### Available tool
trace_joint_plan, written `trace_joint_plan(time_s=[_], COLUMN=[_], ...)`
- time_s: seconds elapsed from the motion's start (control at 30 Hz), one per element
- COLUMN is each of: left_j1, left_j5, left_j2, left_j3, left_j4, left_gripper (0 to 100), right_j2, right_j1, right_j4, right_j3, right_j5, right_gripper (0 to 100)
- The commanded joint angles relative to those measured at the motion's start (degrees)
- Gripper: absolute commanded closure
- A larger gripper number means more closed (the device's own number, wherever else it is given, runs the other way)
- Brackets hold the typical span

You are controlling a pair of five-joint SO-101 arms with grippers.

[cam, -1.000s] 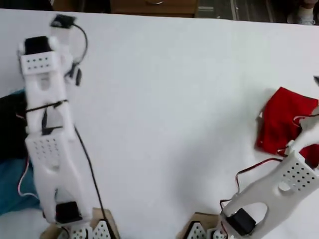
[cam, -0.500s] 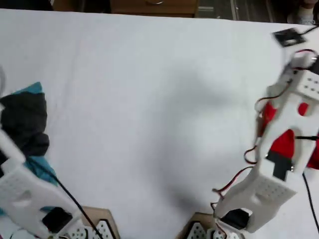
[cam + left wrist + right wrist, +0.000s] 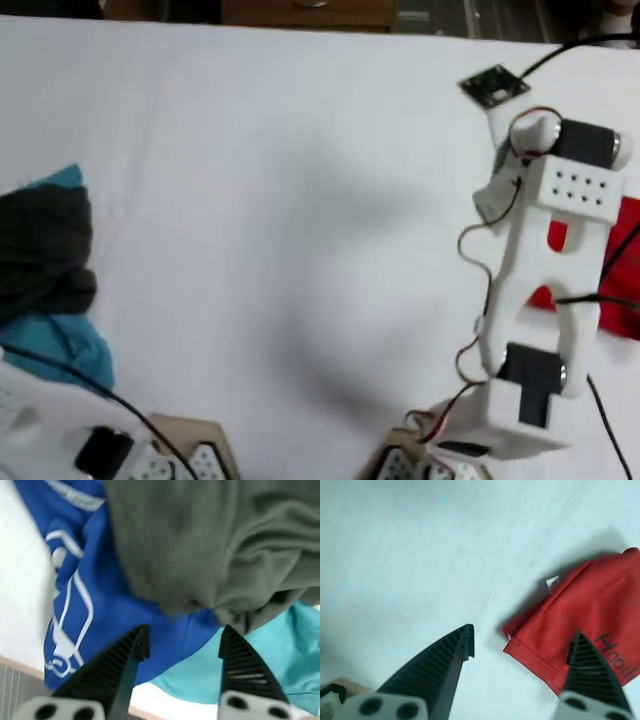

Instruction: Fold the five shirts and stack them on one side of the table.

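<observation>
Bases (image 3: 190,462): two mounts side by side at the table's near edge.
Table (image 3: 280,200): white, with bare cloth across its middle.
Left arm (image 3: 40,430): low over the table's near left corner.
Left gripper (image 3: 184,640): fingers spread wide and holding nothing. It hangs above the pile on the table's left side, its tips framing the spot where the blue shirt meets the teal shirt.
Teal shirt (image 3: 55,340): bottom of the pile at the table's left edge. It shows on both the near and far sides of the grey shirt.
Blue shirt (image 3: 100,595): has a white print and lies under the grey shirt and over the teal one. One edge lies against bare table.
Grey shirt (image 3: 45,245): bunched on top of the pile, touching both shirts below it.
Right arm (image 3: 545,270): stretched from the table's near edge toward its far edge along the right side, passing above the red shirt.
Right gripper (image 3: 524,639): fingers spread and empty, above the table's right side. One tip is over bare cloth and the other over the red shirt.
Red shirt (image 3: 570,625): lies flat on the table's right side, well apart from the pile. It has dark lettering and a small white tag at its edge.
Square part (image 3: 493,86): dark and cabled, toward the table's far right corner just past the right arm's end. It is perhaps a camera board.
</observation>
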Motion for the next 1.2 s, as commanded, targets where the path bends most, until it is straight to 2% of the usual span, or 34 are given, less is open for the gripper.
trace_joint_plan(time_s=[0.0, 0.13, 0.4, 0.57, 0.63, 0.7, 0.73, 0.83, 0.97, 1.17], left_j1=[-1.23, 1.41, 9.14, 12.84, 14.68, 17.49, 19.25, 26.2, 40.7, 65.32], left_j5=[-0.35, 1.76, 2.99, 2.9, 3.08, 4.4, 6.07, 10.9, 18.02, 26.64], left_j2=[-3.87, -2.37, 8.88, 15.38, 16.35, 15.65, 14.77, 10.11, 1.32, -11.25], left_j3=[-1.89, -1.89, -2.42, -2.42, -2.42, -2.51, -2.51, -2.51, -3.65, -14.55], left_j4=[-0.7, -5.36, -14.24, -16.0, -15.3, -14.07, -13.8, -13.19, -10.81, -2.55], left_gripper=[75, 75, 75, 76, 84, 98, 99, 98, 98, 98], right_j2=[-4.09, -4.97, -10.24, -14.29, -15.34, -15.87, -15.96, -15.78, -15.78, -15.78], right_j1=[-1.71, -2.33, -2.15, -2.15, -2.15, -2.33, -2.33, -2.15, 0.4, 12.79], right_j4=[0.66, 0.66, 0.66, 0.66, 0.66, 0.66, 0.57, 0.57, -0.04, -5.41], right_j3=[1.05, 3.25, 6.86, 10.2, 11.34, 12.66, 13.19, 15.12, 17.58, 18.46], right_j5=[0.44, 2.55, 2.29, 2.2, 2.11, 1.23, -0.09, -3.16, -3.96, -3.96], right_gripper=[69.0, 69.0, 69.0, 69.0, 69.0, 69.0, 69.0, 69.0, 69.0, 69.0])
